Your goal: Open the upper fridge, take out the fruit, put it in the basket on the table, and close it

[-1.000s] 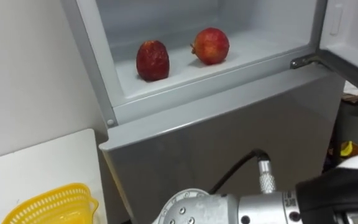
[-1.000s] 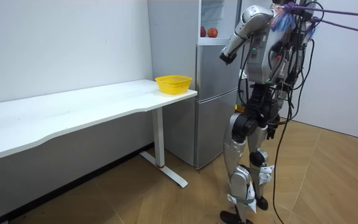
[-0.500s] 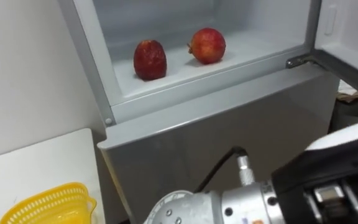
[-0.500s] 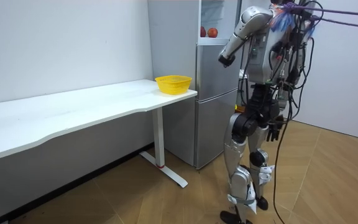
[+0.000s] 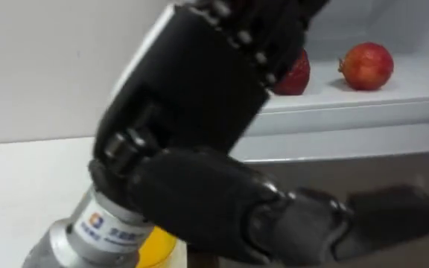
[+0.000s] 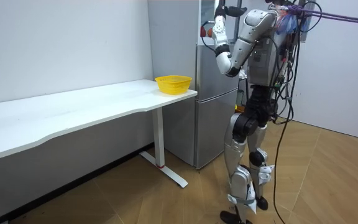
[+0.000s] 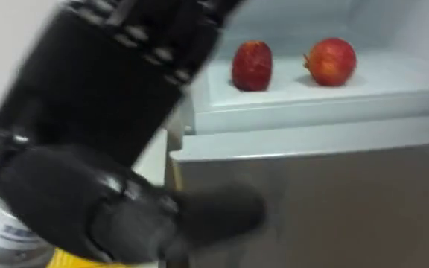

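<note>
Open, empty left hand (image 5: 192,112) held high before the open fridge (image 7: 311,193).
The hand is close under the head camera, with its wrist low at the left. Its fingers slant up and to the right past the top edge and the thumb stretches out to the right; nothing lies in it. Two red fruits stand on the fridge's upper shelf (image 7: 311,93), beyond the hand and up to its right, apart from it and from each other. The left fruit (image 7: 252,65) is just past the fingers and half hidden by them in the left eye view; the right fruit (image 7: 331,61) is farther right. A yellow basket (image 6: 173,83) sits on the white table (image 6: 73,109), below the wrist. In the room view the robot stands upright facing the fridge.
</note>
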{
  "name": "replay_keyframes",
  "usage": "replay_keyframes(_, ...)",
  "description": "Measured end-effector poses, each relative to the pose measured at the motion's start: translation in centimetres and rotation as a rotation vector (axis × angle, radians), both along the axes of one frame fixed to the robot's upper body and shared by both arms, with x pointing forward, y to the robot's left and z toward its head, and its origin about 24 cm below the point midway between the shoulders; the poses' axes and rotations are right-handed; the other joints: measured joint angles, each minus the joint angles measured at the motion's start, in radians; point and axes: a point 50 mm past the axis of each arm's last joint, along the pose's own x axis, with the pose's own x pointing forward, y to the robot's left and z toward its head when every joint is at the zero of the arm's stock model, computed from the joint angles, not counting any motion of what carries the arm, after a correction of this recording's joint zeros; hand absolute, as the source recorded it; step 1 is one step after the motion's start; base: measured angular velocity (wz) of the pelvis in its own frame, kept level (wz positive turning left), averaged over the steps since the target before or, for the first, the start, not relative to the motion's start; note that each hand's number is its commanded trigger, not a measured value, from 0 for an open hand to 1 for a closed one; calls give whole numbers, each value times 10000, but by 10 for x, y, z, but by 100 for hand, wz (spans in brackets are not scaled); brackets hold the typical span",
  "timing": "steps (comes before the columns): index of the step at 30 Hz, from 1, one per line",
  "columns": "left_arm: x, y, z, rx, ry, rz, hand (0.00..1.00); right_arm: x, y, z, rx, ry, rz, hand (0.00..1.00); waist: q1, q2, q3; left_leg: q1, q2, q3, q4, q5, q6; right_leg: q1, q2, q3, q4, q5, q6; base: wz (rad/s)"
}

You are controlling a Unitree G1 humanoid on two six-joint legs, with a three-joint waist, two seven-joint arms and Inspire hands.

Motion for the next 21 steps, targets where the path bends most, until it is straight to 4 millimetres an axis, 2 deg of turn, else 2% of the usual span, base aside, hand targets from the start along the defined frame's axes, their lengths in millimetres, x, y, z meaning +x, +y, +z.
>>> replay_keyframes(4, 2, 19, 6, -524, -58, 1914, 0, -2, 2, -1, -83, -192, -71, 0, 202, 130, 6, -44, -13, -29, 7, 0, 0, -2, -38, -140, 53, 4, 7, 9)
replay_keyframes(6, 0, 40, 8, -906, -326, 3884, 0, -12, -3, -1, -180, -116, -475, 0, 315, 247, 25, 21, -26, -20, 11, 1, 1, 32, -54, -157, 53, 0, 11, 0)
replay_keyframes(8, -2, 58, 1, -1139, -206, 5661, 0, -24, -7, -1, -292, 118, -743, 0, 439, 375, 18, 125, -42, -27, 15, 1, 2, 114, -78, -188, 55, -35, 19, 0)
replay_keyframes(9, -4, 69, -7, -1088, 67, 6717, 0, -33, -9, -2, -309, 272, -992, 0, 565, 432, -2, 159, -47, -43, 13, 1, 2, 115, -91, -197, 50, -81, 21, 4)
replay_keyframes(11, -8, 87, -17, -1151, 487, 8282, 0, -44, -10, -2, -349, 488, -1254, 0, 709, 465, 10, 161, -47, -121, 16, 4, -3, 116, -83, -223, 76, -104, 11, 7)
replay_keyframes(15, -22, 144, -45, -1988, 1884, 11915, 0, -61, -16, -1, -486, 682, -1907, 0, 889, 469, 37, 185, -55, -282, 20, 11, -12, 186, -85, -311, 86, -123, -6, 6)
replay_keyframes(16, -25, 158, -54, -2337, 2385, 12802, 0, -62, -17, -1, -515, 690, -2050, 0, 948, 457, 77, 174, -56, -295, 32, 11, -12, 187, -85, -317, 85, -122, -7, 0)
replay_keyframes(17, -26, 164, -58, -2502, 2622, 13175, 0, -62, -17, -1, -523, 678, -2089, 0, 978, 477, 104, 172, -57, -307, 33, 11, -11, 199, -84, -325, 81, -121, -6, 9)
replay_keyframes(18, -28, 175, -69, -2639, 3164, 13840, 0, -61, -18, -1, -561, 642, -2137, 0, 1044, 517, 174, 167, -77, -371, 36, 10, -10, 252, -97, -386, 63, -120, -2, 15)
replay_keyframes(21, -37, 198, -112, -2453, 5329, 15306, 0, -59, -18, 0, -574, 598, -2052, 0, 1075, 541, 201, 164, -118, -410, -34, 6, -5, 238, -124, -434, 79, -148, 42, 9)
